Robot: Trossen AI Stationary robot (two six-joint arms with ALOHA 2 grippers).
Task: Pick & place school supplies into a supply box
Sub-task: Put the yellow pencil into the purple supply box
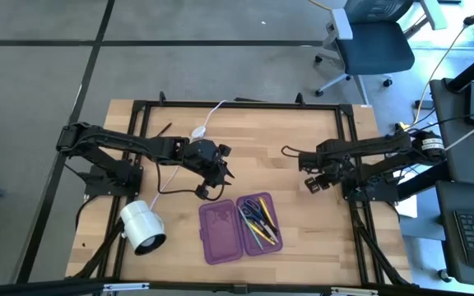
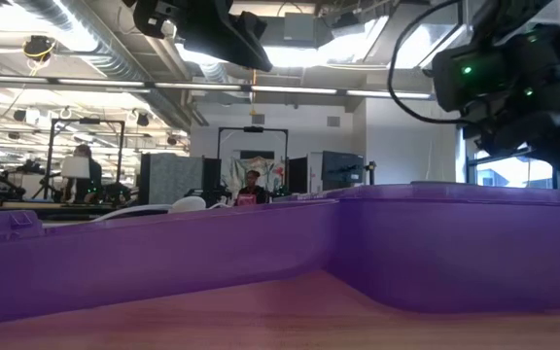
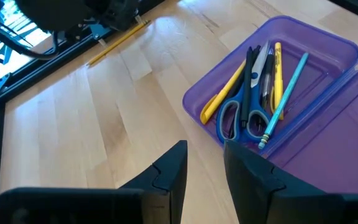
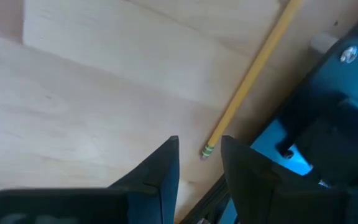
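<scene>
school supplies [image 1: 258,222] lie in the right half of my purple supply box [image 1: 220,233], which sits opened flat near the front edge of the desk [image 1: 286,177]: blue-handled scissors [image 3: 241,118], a yellow pen [image 3: 222,94], dark pens and a teal pencil [image 3: 284,99] bunched together in that one half, while the other half shows nothing inside. one yellow pencil [image 4: 250,78] lies apart on the bare wood at the desk's right edge, its green-banded end just ahead of my right hand [image 4: 199,162]. that hand hovers over the wood by the frame rail with its fingers a narrow gap apart and nothing between them. my left hand [image 3: 205,168] hangs above the desk just beyond the box's empty half, fingers likewise slightly parted and pinching nothing. a white cylindrical lamp [image 1: 142,226] lies on its side toward the front left corner, and a white cable [image 1: 208,119] with an oval switch runs in from the desk's far edge. in the room beyond, people sit at distant desks.
</scene>
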